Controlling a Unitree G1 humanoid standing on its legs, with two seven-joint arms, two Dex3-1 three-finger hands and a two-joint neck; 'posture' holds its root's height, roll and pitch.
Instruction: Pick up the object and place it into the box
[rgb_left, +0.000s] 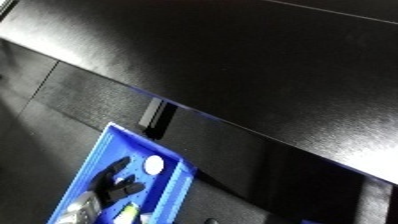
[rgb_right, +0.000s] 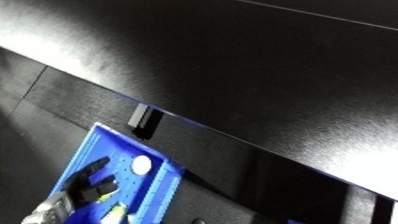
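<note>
A blue bin lies at the lower left of the tilted left eye view. My left hand reaches into it from the bottom edge on a silver forearm, fingers spread and relaxed, holding nothing that I can see. A small white round object rests inside the bin just beyond the fingertips, apart from them. A pale yellow-green object lies in the bin beside the wrist, cut off by the picture's edge. My right hand shows in neither view.
A broad black tabletop fills the upper and right part of the view, its edge running diagonally just past the bin. A dark upright bracket stands under that edge near the bin's far corner. Dark floor lies at the left.
</note>
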